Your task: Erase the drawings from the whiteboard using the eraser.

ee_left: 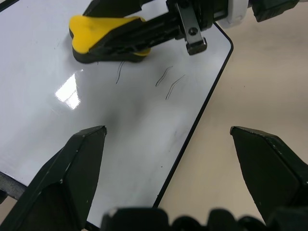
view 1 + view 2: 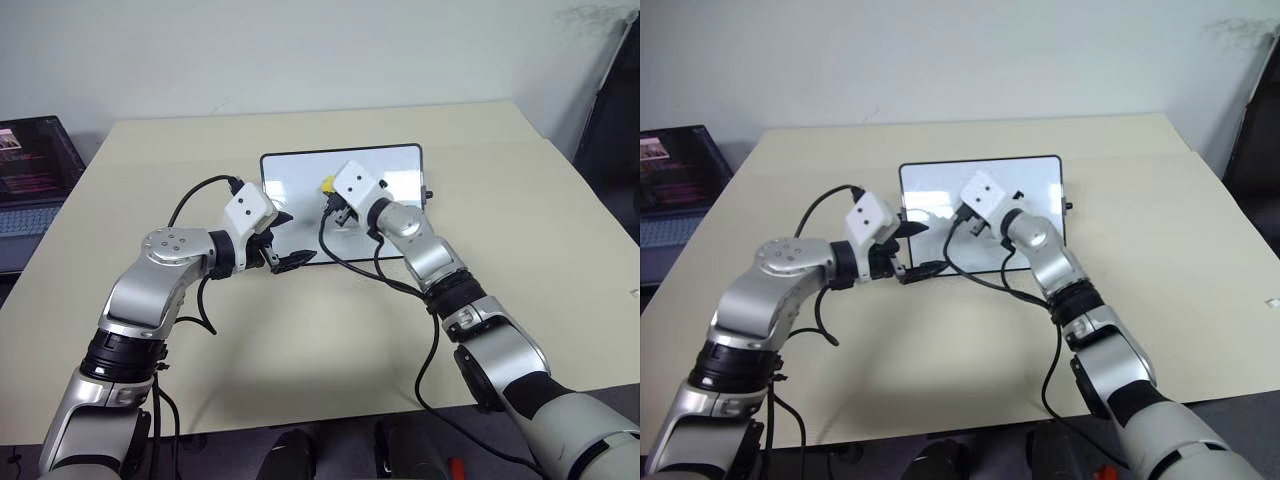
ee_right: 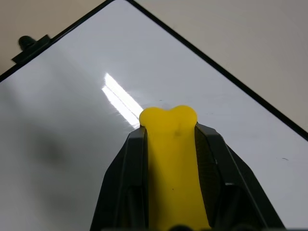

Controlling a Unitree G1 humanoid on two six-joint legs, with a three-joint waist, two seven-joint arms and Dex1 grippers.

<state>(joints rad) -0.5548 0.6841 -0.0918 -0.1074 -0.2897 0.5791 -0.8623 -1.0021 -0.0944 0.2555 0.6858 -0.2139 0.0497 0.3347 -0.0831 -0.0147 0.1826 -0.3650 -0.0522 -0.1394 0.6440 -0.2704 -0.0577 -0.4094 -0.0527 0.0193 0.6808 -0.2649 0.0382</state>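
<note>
The whiteboard (image 2: 400, 165) lies flat in the middle of the beige table, glossy white with a thin black frame. My right gripper (image 2: 333, 200) is shut on the eraser (image 2: 327, 184), a yellow-topped block with a dark base, and holds it above the board's surface (image 3: 72, 120). In the left wrist view the eraser (image 1: 103, 31) sits just beside the drawings (image 1: 166, 82), a few thin curved strokes. My left gripper (image 2: 285, 240) stands open at the board's near left corner, one finger (image 1: 77, 163) over the board and the other over the table.
The table (image 2: 300, 340) stretches wide around the board. An open laptop (image 2: 30, 170) stands off its far left edge. A dark object (image 2: 610, 110) stands beyond the right edge. Black cables loop from both wrists over the table in front of the board.
</note>
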